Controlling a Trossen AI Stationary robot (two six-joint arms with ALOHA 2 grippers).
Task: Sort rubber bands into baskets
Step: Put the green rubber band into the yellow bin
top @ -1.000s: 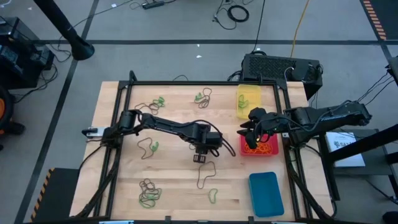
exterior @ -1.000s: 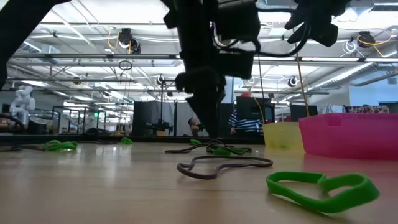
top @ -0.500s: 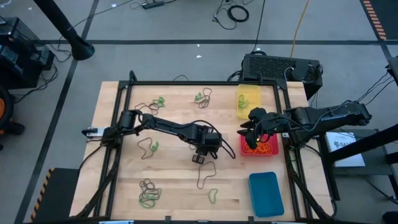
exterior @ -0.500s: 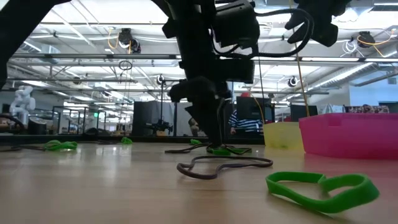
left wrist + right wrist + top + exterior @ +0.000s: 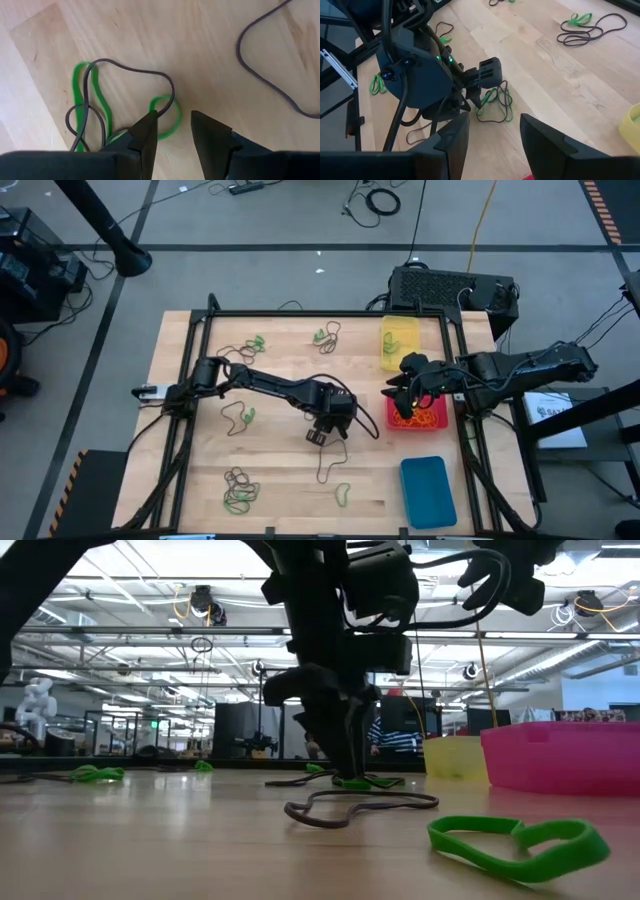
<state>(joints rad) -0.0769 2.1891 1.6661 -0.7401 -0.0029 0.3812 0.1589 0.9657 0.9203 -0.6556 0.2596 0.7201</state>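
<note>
My left gripper (image 5: 321,434) is open and points down at mid-table. It is low over a green rubber band (image 5: 165,117) tangled with a dark one (image 5: 132,75). One small green loop lies between its fingers. The bands also show in the right wrist view (image 5: 493,101) and the low view (image 5: 355,781). My right gripper (image 5: 401,394) is open and empty above the red basket (image 5: 428,420), which holds orange bands. The yellow basket (image 5: 399,338) is beyond the red one and the blue basket (image 5: 427,492) is nearer. My left gripper stands with one finger (image 5: 145,136) over the green band's edge and the other (image 5: 210,135) on bare wood beside the loop. I cannot tell whether the fingertips touch the band or the table.
A long dark band (image 5: 329,462) and a green band (image 5: 343,494) lie near the front, with more bands at the left (image 5: 240,416), front left (image 5: 239,490) and back (image 5: 325,335). A black box (image 5: 452,290) stands behind the table. A metal frame (image 5: 300,314) runs along the edges.
My left gripper has gone down toward the tangled green and dark bands, and a little toward the table's near edge, staying open. The bands lie as before.
</note>
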